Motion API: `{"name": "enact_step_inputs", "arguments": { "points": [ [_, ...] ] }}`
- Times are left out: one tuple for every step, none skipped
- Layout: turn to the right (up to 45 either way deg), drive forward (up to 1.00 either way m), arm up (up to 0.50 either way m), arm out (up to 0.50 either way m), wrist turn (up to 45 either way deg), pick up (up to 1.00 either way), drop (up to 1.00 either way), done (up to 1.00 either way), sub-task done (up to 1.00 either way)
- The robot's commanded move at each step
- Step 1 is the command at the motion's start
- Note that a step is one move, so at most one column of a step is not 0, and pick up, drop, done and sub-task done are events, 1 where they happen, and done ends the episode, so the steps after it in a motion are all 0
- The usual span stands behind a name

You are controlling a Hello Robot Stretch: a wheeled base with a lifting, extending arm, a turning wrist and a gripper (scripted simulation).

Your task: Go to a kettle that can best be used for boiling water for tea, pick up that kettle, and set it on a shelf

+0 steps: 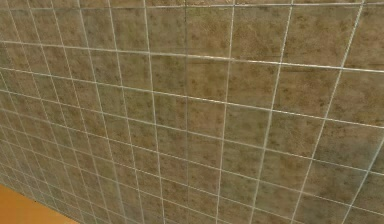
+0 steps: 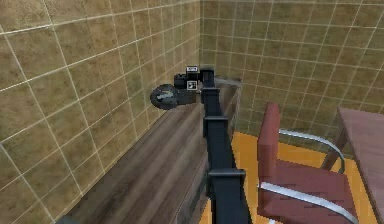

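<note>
In the forward view a wall (image 1: 200, 90) stands ahead, with floor (image 1: 25, 205) at its foot at 8 o'clock.

In the arm side view a side wall (image 2: 70, 90) at 9 o'clock meets a back wall (image 2: 300, 50) in a corner at 12. A counter (image 2: 150, 170) runs along the side wall from 7 o'clock to that corner. The arm (image 2: 222, 160) rises from 6 o'clock along the counter's right edge. The gripper (image 2: 175, 93) is at 11 o'clock, with a round thing (image 2: 159, 96) just left of it, before the side wall. A chair (image 2: 290, 165) stands at 4 o'clock, right of the arm. A table (image 2: 365, 150) is at 3 o'clock, right of the chair.
</note>
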Motion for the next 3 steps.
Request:
{"name": "enact_step_inputs", "arguments": {
  "points": [
    [0.0, 0.00, 0.00, 0.00, 0.0, 0.00, 1.00, 0.00, 0.00],
    [0.0, 0.00, 0.10, 0.00, 0.0, 0.00, 0.00, 0.00, 0.00],
    [0.0, 0.00, 0.00, -0.08, 0.0, 0.00, 0.00, 0.00, 0.00]
  ]
}}
